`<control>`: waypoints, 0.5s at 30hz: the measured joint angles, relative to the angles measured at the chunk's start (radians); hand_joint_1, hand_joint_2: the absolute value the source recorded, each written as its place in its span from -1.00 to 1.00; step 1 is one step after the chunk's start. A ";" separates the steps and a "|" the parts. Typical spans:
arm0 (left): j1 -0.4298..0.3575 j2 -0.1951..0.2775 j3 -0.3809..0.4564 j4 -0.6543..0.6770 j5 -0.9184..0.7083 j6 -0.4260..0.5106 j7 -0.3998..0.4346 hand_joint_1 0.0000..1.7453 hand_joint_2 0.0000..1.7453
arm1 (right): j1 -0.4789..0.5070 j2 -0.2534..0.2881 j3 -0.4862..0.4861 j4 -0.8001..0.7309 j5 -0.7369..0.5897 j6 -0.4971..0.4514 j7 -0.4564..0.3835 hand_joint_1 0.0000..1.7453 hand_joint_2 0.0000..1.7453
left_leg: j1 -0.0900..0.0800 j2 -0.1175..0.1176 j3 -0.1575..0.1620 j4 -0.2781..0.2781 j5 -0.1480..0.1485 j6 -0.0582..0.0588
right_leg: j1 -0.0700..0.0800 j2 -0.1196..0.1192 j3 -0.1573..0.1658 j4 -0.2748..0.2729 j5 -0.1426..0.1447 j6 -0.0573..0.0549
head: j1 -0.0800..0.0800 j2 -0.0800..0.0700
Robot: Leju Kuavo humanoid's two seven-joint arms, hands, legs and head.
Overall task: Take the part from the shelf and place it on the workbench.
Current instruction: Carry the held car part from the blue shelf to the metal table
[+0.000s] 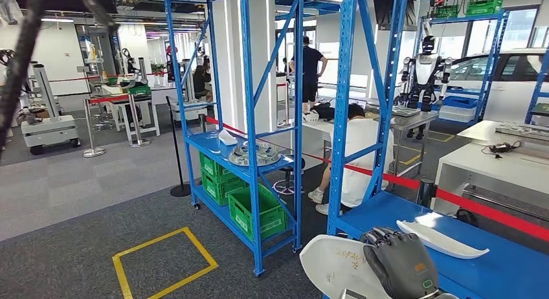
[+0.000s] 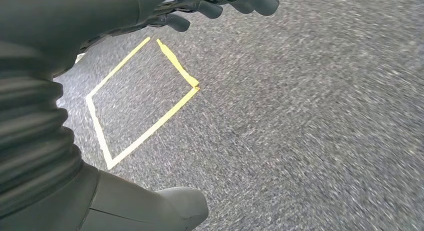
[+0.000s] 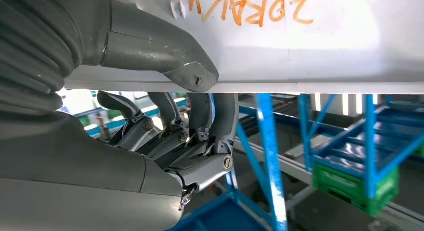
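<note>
- Right hand [image 1: 403, 263] of mine grips the white part [image 1: 336, 263] at the bottom of the head view; my dark fingers lie curled over its top face.
- From my right wrist, my thumb [image 3: 192, 73] presses one face of the part [image 3: 300, 41] and my fingers [image 3: 200, 121] wrap onto the other side, so the panel is clamped between them. Orange handwriting runs across that white face.
- The part sits just off the near edge of the blue shelf [image 1: 505, 270], overlapping its front corner in the head view; I cannot tell whether it touches the shelf.
- A second white part [image 1: 440, 239], long and curved, lies on that same shelf surface, near my hand but apart from it.
- My left hand [image 2: 220, 3] hangs over grey carpet with its fingers loosely bent and nothing in them; a yellow taped square [image 2: 142, 98] marks the floor beneath.
- Further off stands another blue rack [image 1: 249, 150] with green crates [image 1: 256, 211] on its lower levels, and a person [image 1: 356, 156] sits behind red barrier tape [image 1: 453, 199].
</note>
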 joint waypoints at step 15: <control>0.001 -0.001 -0.017 -0.002 -0.020 -0.012 0.024 -1.00 1.00 | 0.031 -0.044 -0.039 -0.034 -0.018 0.019 -0.020 1.00 1.00 | 0.001 -0.128 0.008 -0.052 0.036 0.037 | -0.014 0.118 -0.041 0.095 -0.032 0.043 | 0.005 0.000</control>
